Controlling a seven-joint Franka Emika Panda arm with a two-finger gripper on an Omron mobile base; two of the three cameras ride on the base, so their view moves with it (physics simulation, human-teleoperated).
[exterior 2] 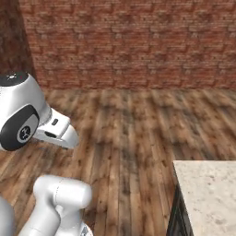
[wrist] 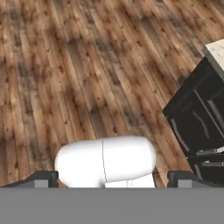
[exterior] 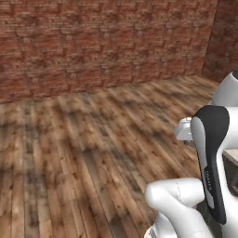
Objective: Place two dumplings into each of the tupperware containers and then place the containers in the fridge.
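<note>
A white robot arm point(exterior: 211, 158) stands in a room with a wooden plank floor point(exterior: 83, 148) and a red brick wall point(exterior: 102, 42) ahead of it. From the left base view the arm rises at the lower right, its upper link carrying a dark stripe, with a rounded white joint below it. From the right base view the arm fills the lower left, a round black-and-white joint at the left edge and a white elbow beneath.

To the arm's right, at the lower right corner of the right base view, is the corner of a table point(exterior 2: 209, 193) with a pale speckled stone top and a dark front below it. In the hand view the same table shows at the right edge, its black cabinet front point(wrist: 197, 127) with grey bar handles and a sliver of the pale top above.

The end effector point(wrist: 113, 179) looks down at the floor. Its two dark fingertips point(wrist: 41, 178) sit at the far left and far right along the bottom of the hand view, spread wide apart, with nothing between them but a white part of the robot's own body; it is open and empty.

No dumplings, containers or fridge can be located from here; floor, wall and the table corner are all that surround the arm.
</note>
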